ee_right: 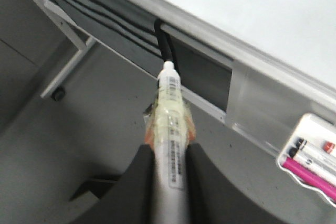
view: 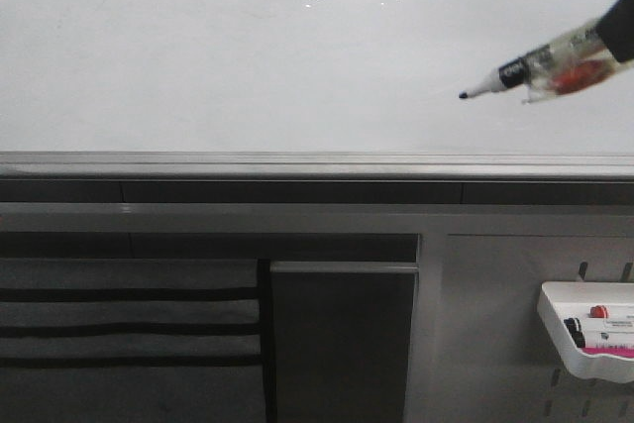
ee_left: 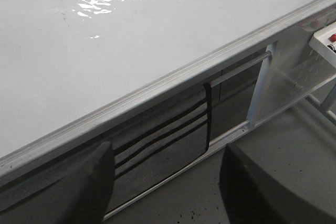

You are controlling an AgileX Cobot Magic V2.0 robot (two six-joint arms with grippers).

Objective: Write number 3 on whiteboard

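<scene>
Whiteboard [view: 198,56], still blank, faces the black marker [view: 515,73] clamped in the right gripper [ee_right: 168,156], tip aimed leftward near its surface; left gripper [ee_left: 165,182] hangs open, empty, below the rail.

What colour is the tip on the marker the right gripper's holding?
Black. The marker in the right gripper shows its dark tip best in the front view.
</scene>
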